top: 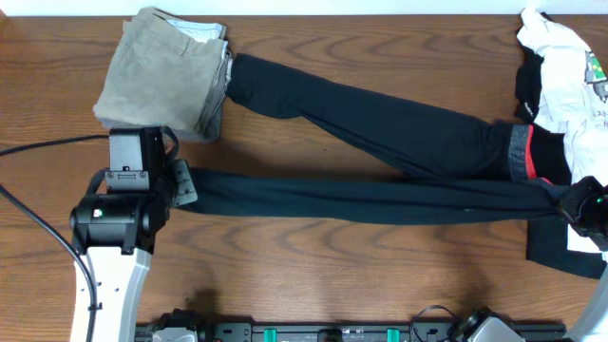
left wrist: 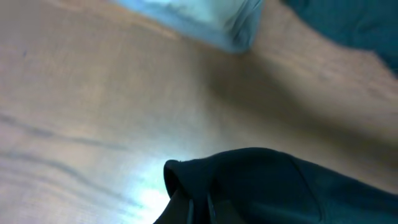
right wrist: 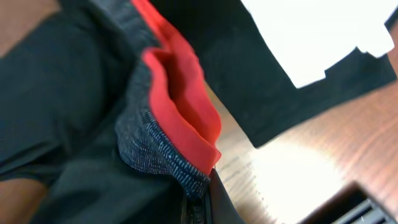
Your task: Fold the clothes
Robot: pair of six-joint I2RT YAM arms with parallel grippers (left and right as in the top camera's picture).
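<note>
Risks. Overhead: long black stretchy leggings (top: 380, 195) lie stretched across mid-frame; left gripper (top: 186, 182) at lower leg's cuff, right gripper (top: 578, 203) at waist end, lower right. Upper leg touches folded khaki trousers (top: 161, 71), upper left; a pull may drag them. Left wrist: fingers (left wrist: 189, 208) pinch cuff thinly; could slip. Right wrist: fingers (right wrist: 210, 199) pinch red-and-grey waistband (right wrist: 180, 118) edge; tension may free it.
</note>
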